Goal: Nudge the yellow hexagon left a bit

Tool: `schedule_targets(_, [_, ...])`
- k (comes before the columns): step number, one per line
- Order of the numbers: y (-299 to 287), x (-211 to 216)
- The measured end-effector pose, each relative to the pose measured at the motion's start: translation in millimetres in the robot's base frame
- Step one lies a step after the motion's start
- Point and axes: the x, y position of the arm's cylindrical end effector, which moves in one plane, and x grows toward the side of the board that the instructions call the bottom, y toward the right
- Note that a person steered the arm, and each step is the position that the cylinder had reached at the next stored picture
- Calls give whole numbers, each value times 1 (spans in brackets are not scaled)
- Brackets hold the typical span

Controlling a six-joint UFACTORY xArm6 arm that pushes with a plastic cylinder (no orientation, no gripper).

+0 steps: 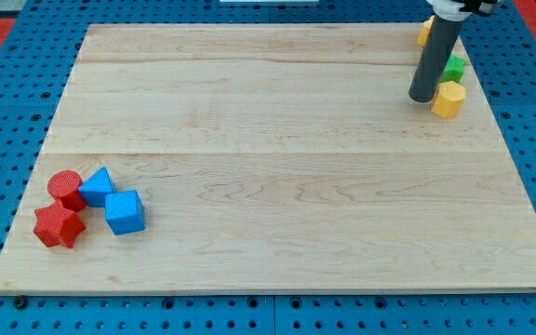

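Note:
The yellow hexagon lies near the board's right edge, toward the view's top. My tip rests on the board just left of it, close to or touching its left side. A green block sits right above the yellow hexagon, partly hidden by the rod. Another yellow block peeks out behind the rod near the top edge; its shape is not clear.
At the view's lower left sit a red cylinder, a red star-like block, a blue block and a blue cube, bunched together. The wooden board lies on a blue pegboard.

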Motion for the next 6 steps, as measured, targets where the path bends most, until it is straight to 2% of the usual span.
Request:
schedule_targets(2, [-9, 44])
schedule_targets(4, [-9, 21])
schedule_targets(6, [20, 18])
